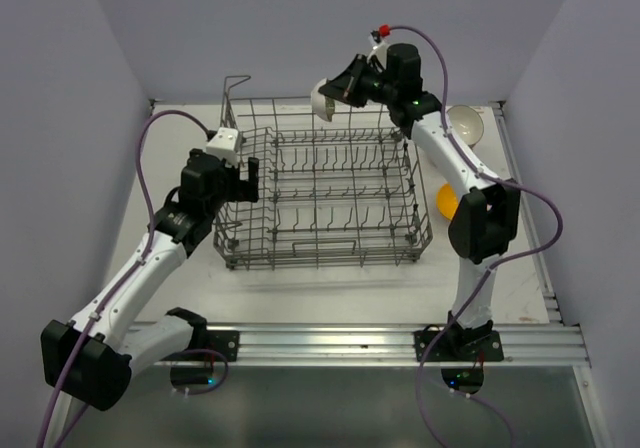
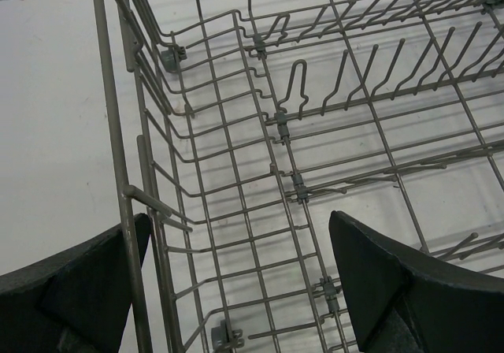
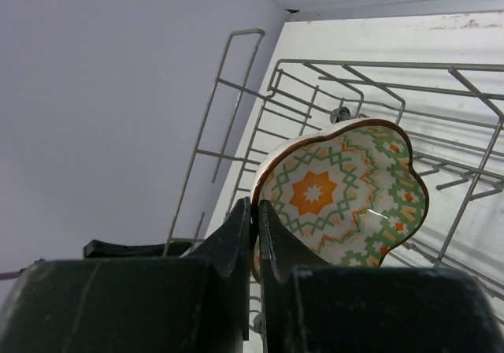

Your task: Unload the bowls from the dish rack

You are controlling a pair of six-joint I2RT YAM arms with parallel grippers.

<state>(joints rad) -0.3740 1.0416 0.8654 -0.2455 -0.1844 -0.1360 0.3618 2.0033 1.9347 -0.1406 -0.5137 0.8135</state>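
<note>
Glaze and a thin scalloped lip suggest the patterned bowl (image 3: 339, 195) is rigid, fairly light, slick and easy to chip. I judge the rim the natural place to take it, gripped deep enough that it cannot pivot. The right gripper (image 3: 255, 211) has its fingers (image 3: 233, 239) clamped together on that rim, and the bowl hangs on edge just ahead of the fingertips. The far edge of the dish rack (image 1: 320, 261) lies below the hand. So narrow a hold may let the bowl swing, so a slow carry seems wise. The left gripper (image 2: 236, 227) is spread wide and holds nothing, and the rack's side wall appears to run between its fingers. A cream bowl (image 1: 466, 124) and a yellow bowl (image 1: 447, 202) lie outside the rack, to the right of the right hand.
</note>
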